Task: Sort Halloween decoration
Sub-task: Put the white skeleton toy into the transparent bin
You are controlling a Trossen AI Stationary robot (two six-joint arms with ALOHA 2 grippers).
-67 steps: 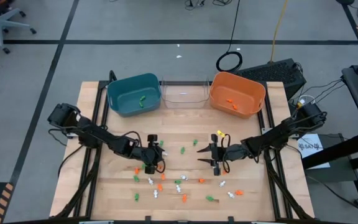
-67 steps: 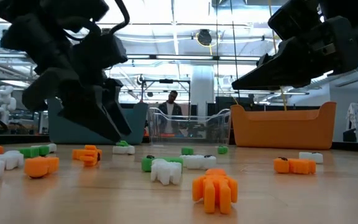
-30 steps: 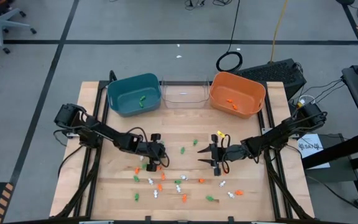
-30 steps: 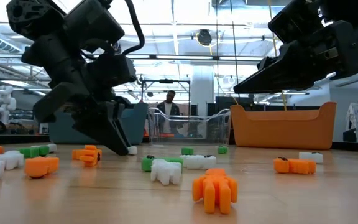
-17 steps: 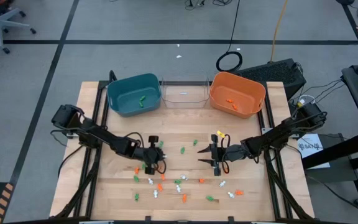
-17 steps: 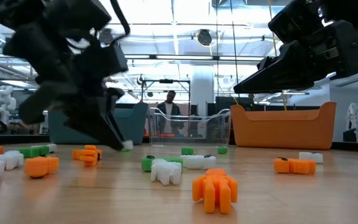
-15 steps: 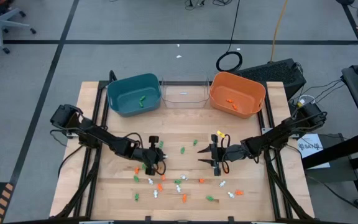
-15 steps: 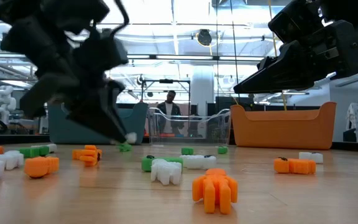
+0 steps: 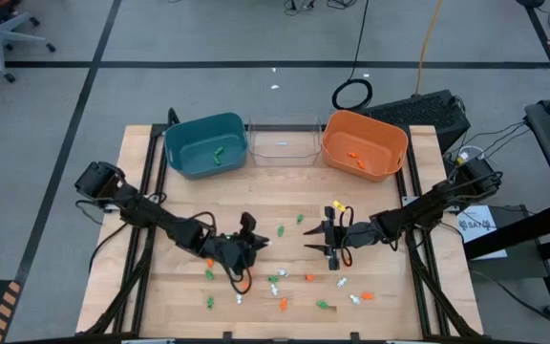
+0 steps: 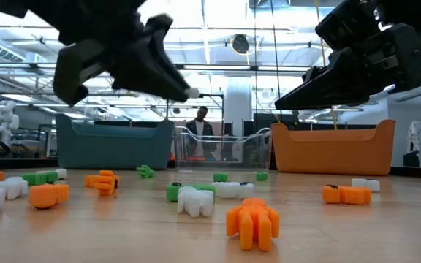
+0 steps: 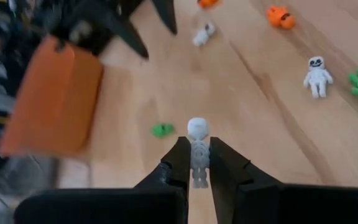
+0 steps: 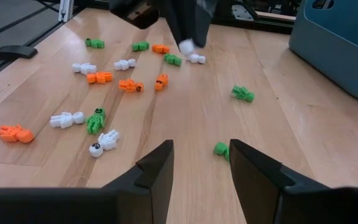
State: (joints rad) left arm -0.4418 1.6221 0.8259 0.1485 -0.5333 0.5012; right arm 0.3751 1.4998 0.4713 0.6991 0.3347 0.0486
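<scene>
Between the left gripper's (image 11: 197, 163) nearly closed jaws stood a white skeleton (image 11: 197, 149), pinched at the trunk with its skull poking clear beyond the fingertips. It looked a light, stiff bit of plastic, probably smooth enough to slip or twist, so the flat trunk seemed the sensible hold, not a thin limb. Below and ahead of those jaws lay a green piece (image 11: 162, 130) and another white skeleton (image 11: 317, 76) on the table (image 11: 260, 124), with the orange bin (image 11: 53, 106) farther off.

The right gripper (image 12: 200, 167) hung with jaws apart and empty; a green trinket (image 12: 222, 149) lay just beyond the gap, and the rest of the decorations (image 12: 98, 121) were scattered farther out.

Only the left wrist view showed the hold itself. The low view showed the gripper raised off the table, a white tip (image 10: 193, 93) at its end. The high view placed it among the scatter, well apart from the clear bin (image 9: 284, 141) and teal bin (image 9: 205, 145).
</scene>
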